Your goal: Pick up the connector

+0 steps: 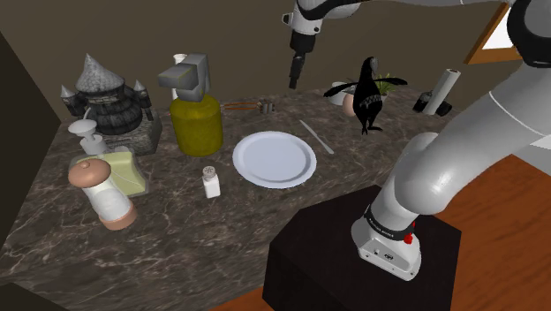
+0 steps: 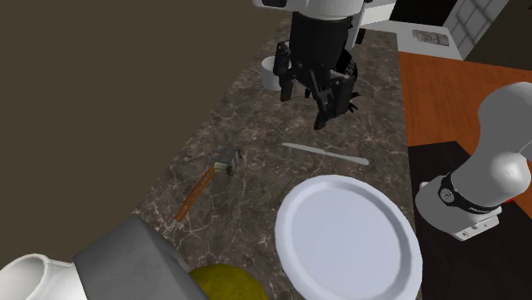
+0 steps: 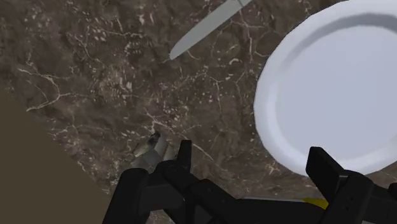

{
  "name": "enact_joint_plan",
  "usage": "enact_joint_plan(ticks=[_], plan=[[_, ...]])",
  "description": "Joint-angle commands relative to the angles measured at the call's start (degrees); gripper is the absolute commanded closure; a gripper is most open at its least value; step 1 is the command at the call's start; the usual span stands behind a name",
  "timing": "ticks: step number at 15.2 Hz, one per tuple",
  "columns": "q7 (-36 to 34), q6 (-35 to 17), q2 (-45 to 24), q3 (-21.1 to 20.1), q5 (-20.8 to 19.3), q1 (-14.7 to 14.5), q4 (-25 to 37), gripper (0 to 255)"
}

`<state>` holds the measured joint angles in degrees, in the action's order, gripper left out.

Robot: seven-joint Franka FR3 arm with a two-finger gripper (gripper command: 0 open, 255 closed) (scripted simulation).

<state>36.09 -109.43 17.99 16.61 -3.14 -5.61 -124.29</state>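
The small grey connector [image 2: 227,161], with its pair of orange wires [image 2: 194,199], is lying flat on the dark marbled counter [image 1: 177,230], beyond the white plate [image 1: 274,159] toward the counter's wall-side edge and apart from the plate's rim. Its long axis is being laid roughly along that edge: the wires trail away from the body toward the yellow-green jar [image 1: 196,124] standing beside the plate. The black gripper [image 2: 305,98] is being carried well above the counter with its fingers spread apart and nothing between them. In the wrist view the connector [image 3: 153,147] is showing just outside one finger [image 3: 184,162], on the side away from the plate [image 3: 331,83], so it is not yet lined up with the gap. The coming move is judged to turn on that offset: the gripper would need shifting away from the plate toward the wall edge, with the fingers set across the connector's short width, before being lowered. A grey knife [image 2: 326,153] is lying beside the plate on the far side from the jar, clear of the connector. As for containers, the plate is carrying nothing, the jar is capped with a grey pump top [image 1: 187,78], and a small white shaker [image 1: 211,182] is standing near the plate's front; their contents cannot be told.
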Motion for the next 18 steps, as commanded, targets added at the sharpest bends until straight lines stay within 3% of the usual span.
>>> enact_joint_plan(ticks=[1, 9, 18], plan=[[4.7, -2.0, -4.7, 1.4, 1.2, -0.8, 2.4, 0], [21.8, -6.5, -23.2, 3.3, 8.7, -1.7, 14.6, 0], [36.6, -5.8, -43.9, -0.5, 15.1, 1.0, 34.1, 0]])
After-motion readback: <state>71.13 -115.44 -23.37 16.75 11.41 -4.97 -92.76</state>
